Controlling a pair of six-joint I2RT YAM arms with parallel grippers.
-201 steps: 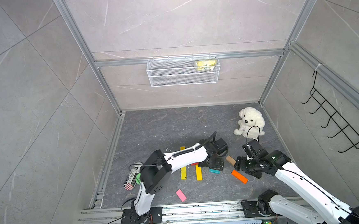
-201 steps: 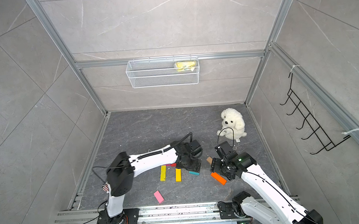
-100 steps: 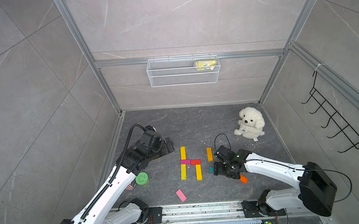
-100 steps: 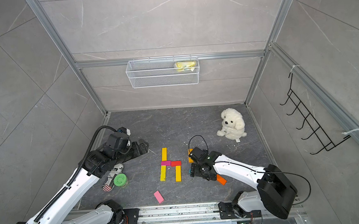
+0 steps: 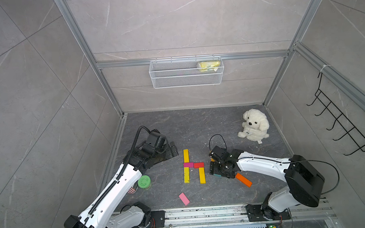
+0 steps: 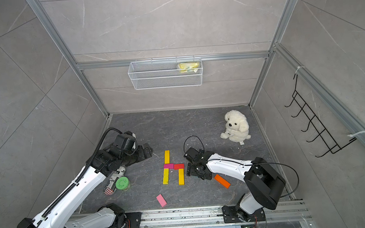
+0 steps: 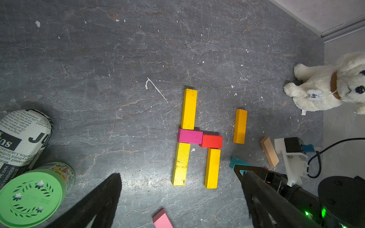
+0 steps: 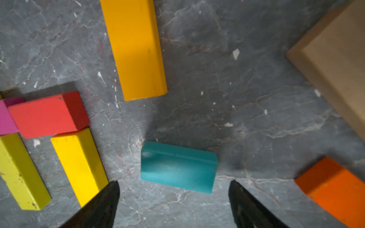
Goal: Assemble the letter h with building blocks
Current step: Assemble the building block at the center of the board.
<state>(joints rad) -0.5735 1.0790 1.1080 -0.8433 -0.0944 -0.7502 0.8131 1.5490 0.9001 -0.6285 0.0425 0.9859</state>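
Building blocks (image 5: 186, 155) lie flat on the floor. 5 already form an h mid-floor: 2 yellow bars in line with the magenta block (image 5: 188, 164) between them, the red block (image 5: 198, 165) touching it, 1 yellow leg below. Spares sit by the right gripper (image 8: 173, 182): the teal block (image 8: 177, 166) just ahead of its spread, empty jaws, with amber, tan and orange nearby. The pink block (image 5: 184, 198) lies apart near the rail. The left gripper (image 5: 171, 151) is also spread and empty, off to the side. Blocks look light, stiff, smooth-painted, probably slippery; pinch across the short width at mid-length. Wire basket (image 5: 187, 81) on the back wall holds 1 yellow packet (image 5: 209, 65). Green-lidded can (image 5: 144, 182) is closed, contents hidden.
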